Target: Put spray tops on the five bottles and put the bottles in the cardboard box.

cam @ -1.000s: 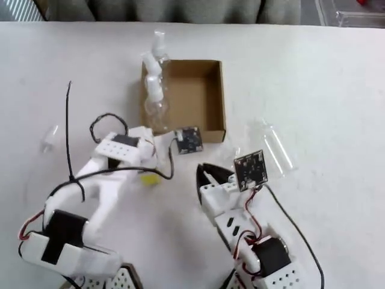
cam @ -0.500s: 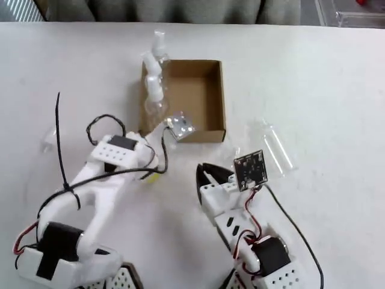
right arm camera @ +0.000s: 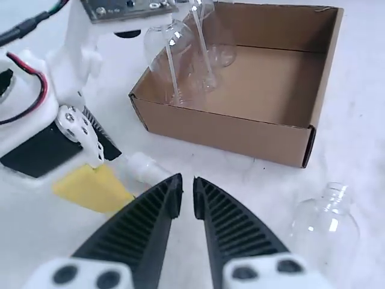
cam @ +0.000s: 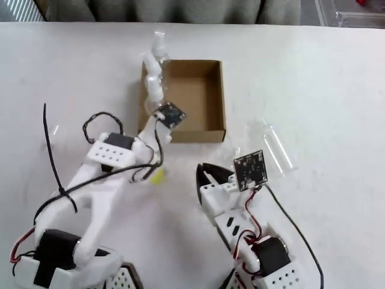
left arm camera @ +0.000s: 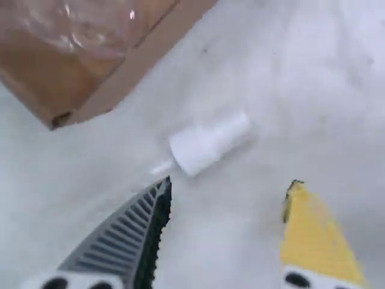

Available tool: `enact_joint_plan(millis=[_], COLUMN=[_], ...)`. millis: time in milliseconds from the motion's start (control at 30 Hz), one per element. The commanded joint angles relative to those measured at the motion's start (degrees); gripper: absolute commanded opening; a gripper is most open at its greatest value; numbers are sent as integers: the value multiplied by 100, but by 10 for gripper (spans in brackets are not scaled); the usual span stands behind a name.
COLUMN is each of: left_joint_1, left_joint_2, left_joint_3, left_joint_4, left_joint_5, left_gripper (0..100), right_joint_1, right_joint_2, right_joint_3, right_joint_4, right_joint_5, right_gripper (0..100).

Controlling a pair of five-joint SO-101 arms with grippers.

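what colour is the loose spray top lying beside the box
The spray top is white, clearest in the left wrist view.

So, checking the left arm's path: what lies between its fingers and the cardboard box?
One loose white spray top, lying on the table between the left fingers and the box; the left wrist view shows it.

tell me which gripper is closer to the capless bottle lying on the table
Right. The right gripper lies just beside the bottle, in front of the cardboard box; the left gripper is farther off, over a loose spray top.
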Motion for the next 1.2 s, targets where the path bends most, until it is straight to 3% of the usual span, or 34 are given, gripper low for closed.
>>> enact_joint_plan(millis=[0,167,433,700,867,1000,1167], left_joint_1=[40,-92,48,233,224,295,330], left_joint_2=[-251,-233,40,1604,1736,1745,1745], left_joint_3=[-431,-431,-457,-1099,-1169,-1204,-1196], left_joint_4=[-9,-281,-598,-870,-862,-879,-853], left_joint_5=[-1635,-3147,-4097,-4105,-4097,-3631,-3578], left_gripper=[316,313,317,313,304,177,29], right_joint_1=[4,4,4,4,4,4,4], right_joint_2=[-31,-31,-31,-31,-31,-31,-31], right_joint_3=[-62,-62,-62,-62,-62,-62,-62], right_joint_4=[-92,-92,-101,-101,-101,-101,-101], right_joint_5=[62,62,62,62,62,62,62], right_gripper=[17,17,17,17,17,17,17])
